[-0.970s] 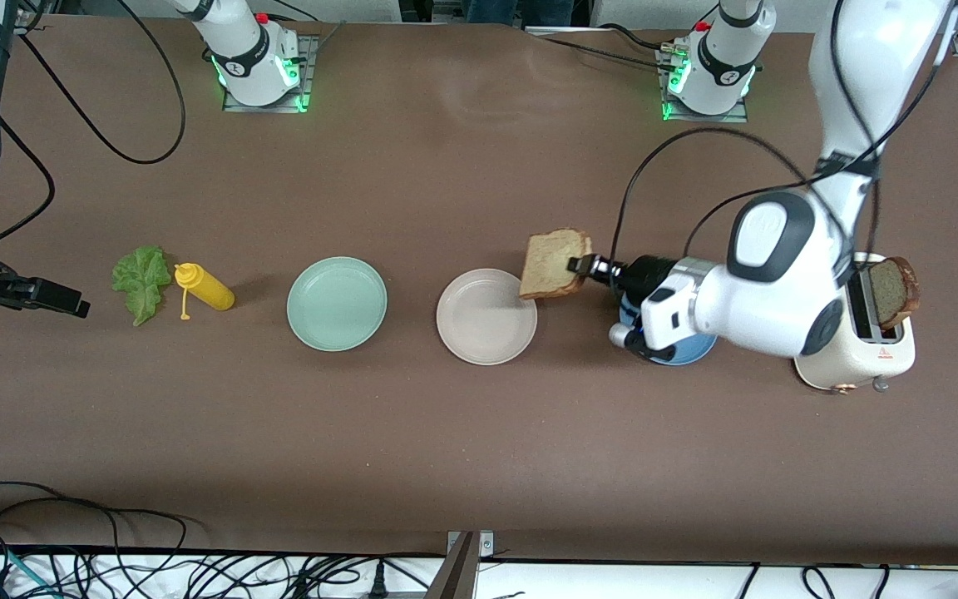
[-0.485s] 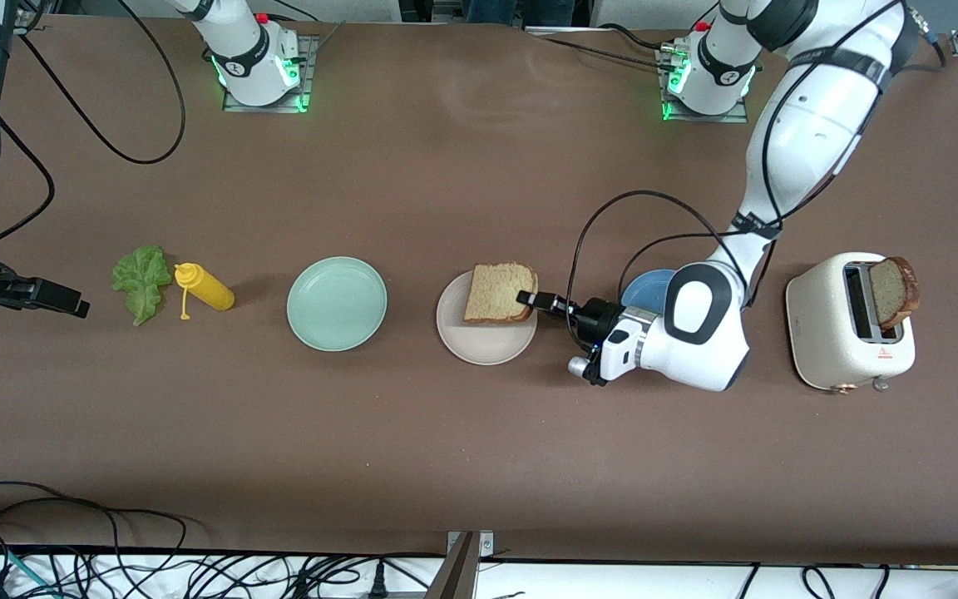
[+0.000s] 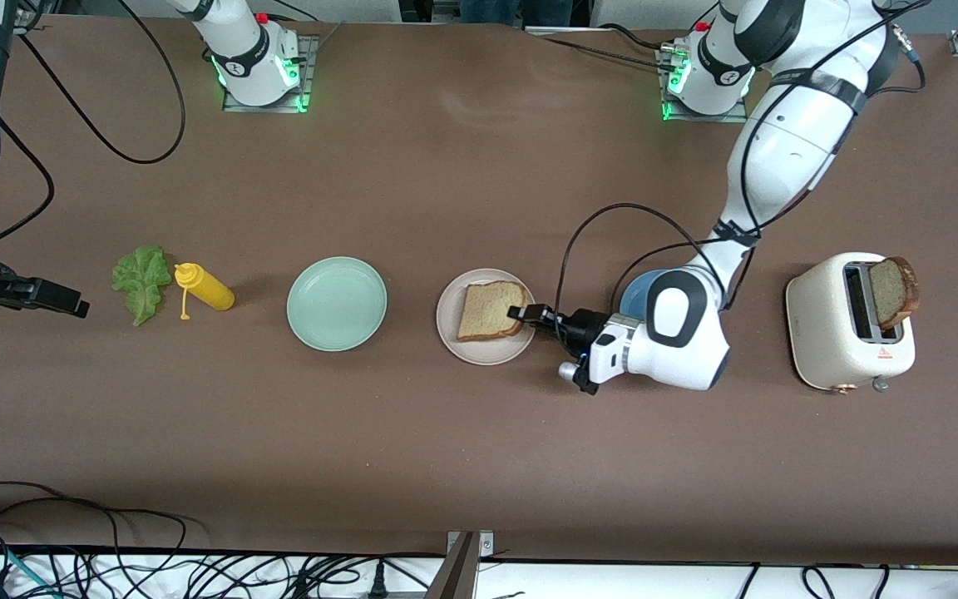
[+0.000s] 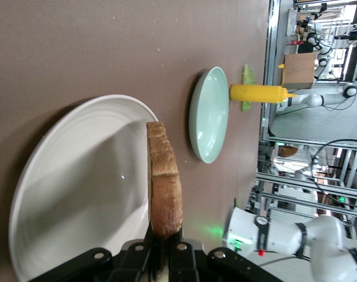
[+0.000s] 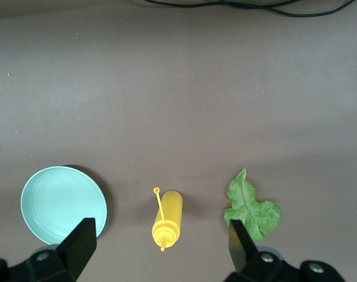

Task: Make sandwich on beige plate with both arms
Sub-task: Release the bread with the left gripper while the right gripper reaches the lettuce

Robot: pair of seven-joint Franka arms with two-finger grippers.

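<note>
On the brown table (image 3: 446, 449), the toaster (image 3: 837, 333) at the left arm's end has a bread slice (image 3: 895, 291) sticking up from its slot. The beige plate (image 3: 456, 343) lies mid-table, with a green plate (image 3: 336, 303) at its nine o'clock in the front view. The left gripper (image 3: 522, 314), at the beige plate's three o'clock, is clamped on a bread slice (image 3: 487, 309) over that plate. The right gripper (image 5: 160, 241) waits, fingers spread wide and empty, above a yellow bottle (image 3: 206, 288) and lettuce leaf (image 3: 140, 281).

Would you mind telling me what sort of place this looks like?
Probably a robotics lab staged as a kitchen: two arms bolted to a brown table, loose cables along its edge, and a toaster with plates.
</note>
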